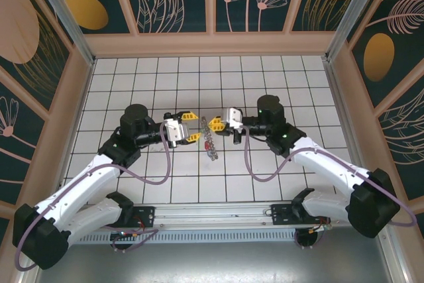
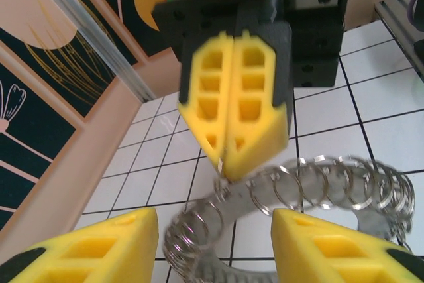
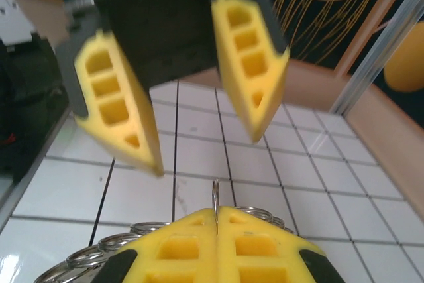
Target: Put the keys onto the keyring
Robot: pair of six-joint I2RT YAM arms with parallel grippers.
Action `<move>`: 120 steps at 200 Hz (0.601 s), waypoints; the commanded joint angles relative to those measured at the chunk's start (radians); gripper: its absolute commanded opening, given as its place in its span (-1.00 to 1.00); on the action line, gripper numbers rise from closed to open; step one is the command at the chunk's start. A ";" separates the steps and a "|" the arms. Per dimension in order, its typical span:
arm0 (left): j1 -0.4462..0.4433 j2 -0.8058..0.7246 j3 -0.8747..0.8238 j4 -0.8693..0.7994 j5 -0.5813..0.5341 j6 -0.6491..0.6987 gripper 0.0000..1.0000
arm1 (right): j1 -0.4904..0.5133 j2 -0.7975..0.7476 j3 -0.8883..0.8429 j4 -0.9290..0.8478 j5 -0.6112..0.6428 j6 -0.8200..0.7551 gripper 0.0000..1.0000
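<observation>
Down at the near edge of the top view, bolted side by side: left arm (image 1: 86,187) and right arm (image 1: 331,164), both white, reaching inward over the tiled floor (image 1: 278,77) of a walled enclosure (image 1: 212,44) (peach frame, dark panels with leaf and disc patterns). Inside that box: the arms and the keyring (image 1: 211,142).

Mid-floor, tip to tip: left gripper (image 1: 193,127) released, yellow fingers (image 1: 189,116) spread wide, clamping nothing; right gripper (image 1: 216,124) clenched, pressed flat together on the keyring. Dangling below the right fingertips, a silvery string of small coils, pinched at its upper edge.

From the left wrist: own fingers cut off by the bottom edge, well apart; beyond them the ring arching across the gap, its lower loop running out of frame. Cannot tell whether the coils reach between those pads or hang just past them. Farther on, the shut right pair nipping a thin metal band.

From the right wrist: own fingers closed, a sliver of metal standing up at the seam; coils peeping out at lower left, mostly hidden behind the yellow blocks. Beyond, blurred, the open left pair.

Lower end of the ring in the top view too small to read; touching the tiles or hanging clear, cannot tell.
</observation>
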 commanded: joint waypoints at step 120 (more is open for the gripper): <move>-0.006 0.065 0.032 0.144 0.155 -0.097 -0.41 | -0.017 -0.023 -0.133 0.453 -0.148 0.152 -1.00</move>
